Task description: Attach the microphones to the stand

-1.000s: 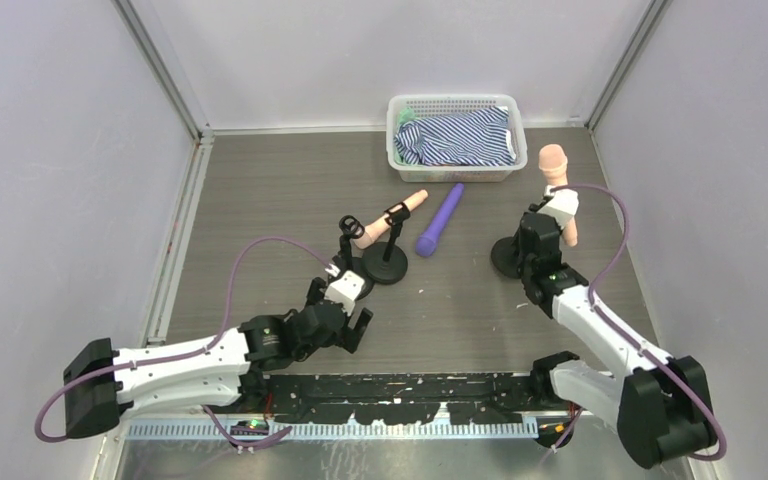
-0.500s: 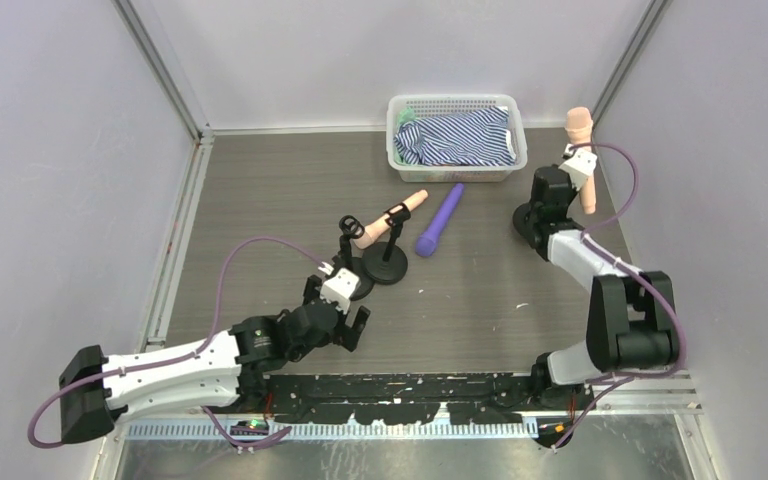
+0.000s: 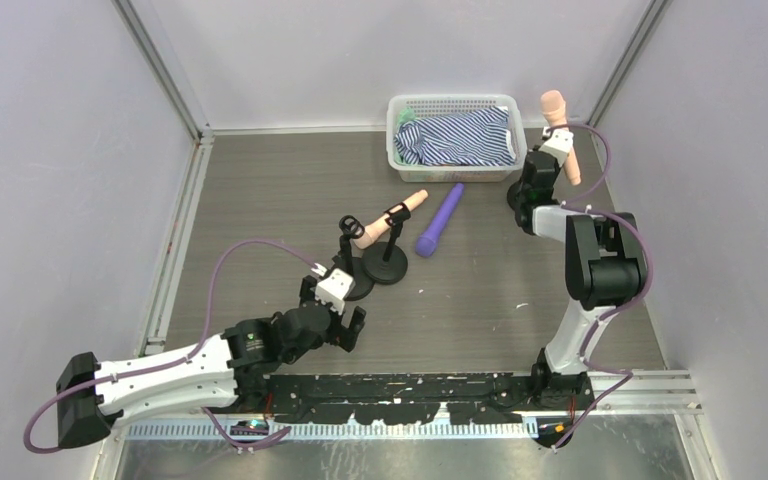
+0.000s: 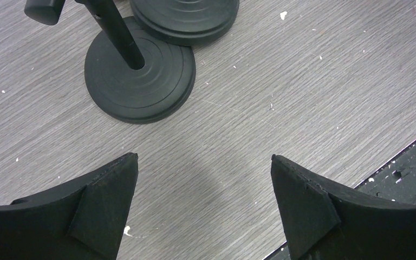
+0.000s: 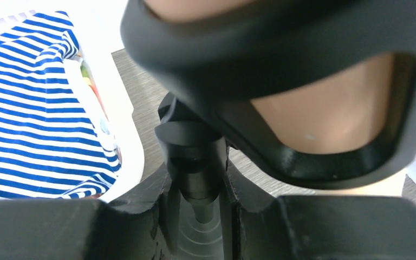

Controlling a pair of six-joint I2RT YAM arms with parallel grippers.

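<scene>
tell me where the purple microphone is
In the top view the purple microphone lies flat on the table, right of centre, just in front of the white basket and right of the stand carrying a peach microphone.

Arms spread apart
Left tool (image 4: 203, 162) gapes low, well short of the basket (image 3: 455, 100); right tool (image 5: 197, 216), high beside it, clamps a stand (image 5: 195, 151).

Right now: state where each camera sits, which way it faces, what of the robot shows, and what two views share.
Top external: above and behind, looking down on the grey wood-grain table; left arm and right arm show.
Left wrist: wrist-mounted, facing down at round black stand bases; open left gripper shows.
Right wrist: wrist-mounted, facing along the right gripper, shut on a black stand post holding a peach-pink microphone.
Shared: top and right wrist show the white plastic basket.
</scene>
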